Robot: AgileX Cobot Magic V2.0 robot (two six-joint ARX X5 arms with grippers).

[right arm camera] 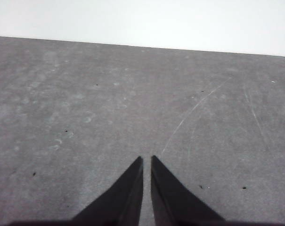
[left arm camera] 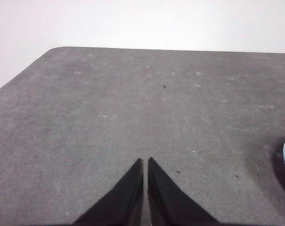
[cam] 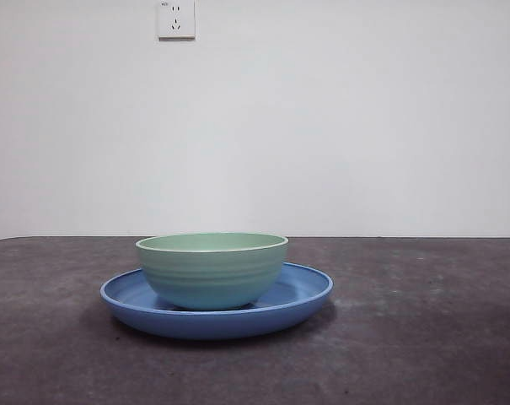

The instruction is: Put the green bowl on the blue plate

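item: pale mint-green ridged round bowl (cam: 212,270), upright, seated inside the wide glossy blue round plate (cam: 303,294) on the dark grey table (cam: 423,337); placement looks done, though its footing is partly hidden. my left gripper (left arm camera: 145,161) and right gripper (right arm camera: 146,159): jaws pressed together, empty, off the dishes.

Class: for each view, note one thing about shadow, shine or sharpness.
Front view: soft shadow under the blue plate, the green bowl sharp, no strong glare. Left wrist view: plate edge's dark shadow on the table. Right wrist view: pale scratches catch light; right claw soft-edged.
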